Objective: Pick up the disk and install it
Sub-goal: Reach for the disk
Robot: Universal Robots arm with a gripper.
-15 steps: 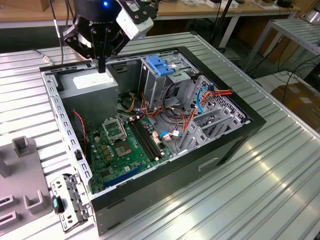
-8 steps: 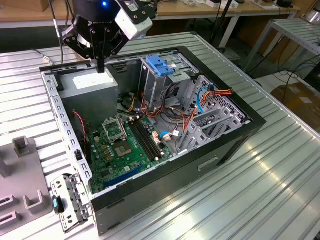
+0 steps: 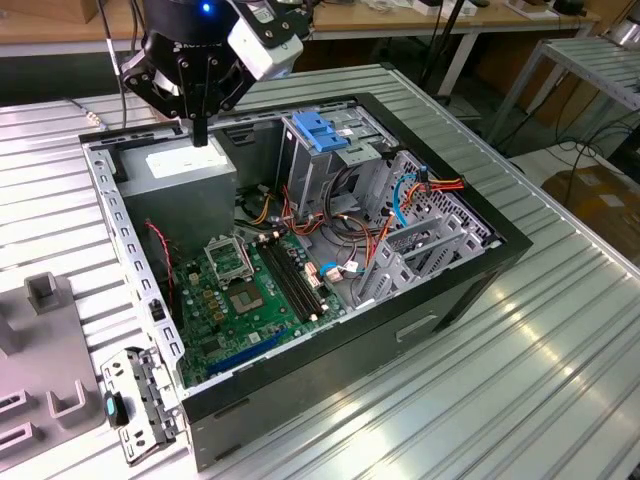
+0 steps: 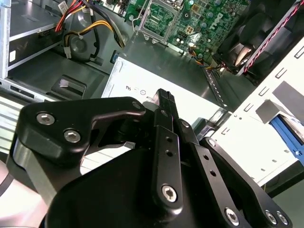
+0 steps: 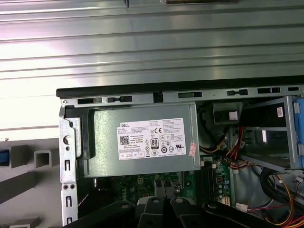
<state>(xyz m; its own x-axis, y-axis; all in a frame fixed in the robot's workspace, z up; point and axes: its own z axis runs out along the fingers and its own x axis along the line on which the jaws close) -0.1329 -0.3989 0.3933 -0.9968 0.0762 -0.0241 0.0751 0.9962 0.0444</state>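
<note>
Ribbed bench [image 3: 560,330]: gripper [image 3: 200,135], jaws pressed together, over power supply [image 3: 190,185]; disk [image 4: 287,134] likely stiff, fragile, best gripped by its sides.

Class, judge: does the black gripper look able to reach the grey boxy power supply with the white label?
Probably yes: the black gripper hangs just above the grey power supply in the open computer case, with nothing between them.

I see gripper [image 3: 200,137] close over power supply [image 3: 180,180]; open room above motherboard [image 3: 235,300]; drive cage [image 3: 300,168], cables [image 3: 348,228] crowd exterior view's right.
</note>
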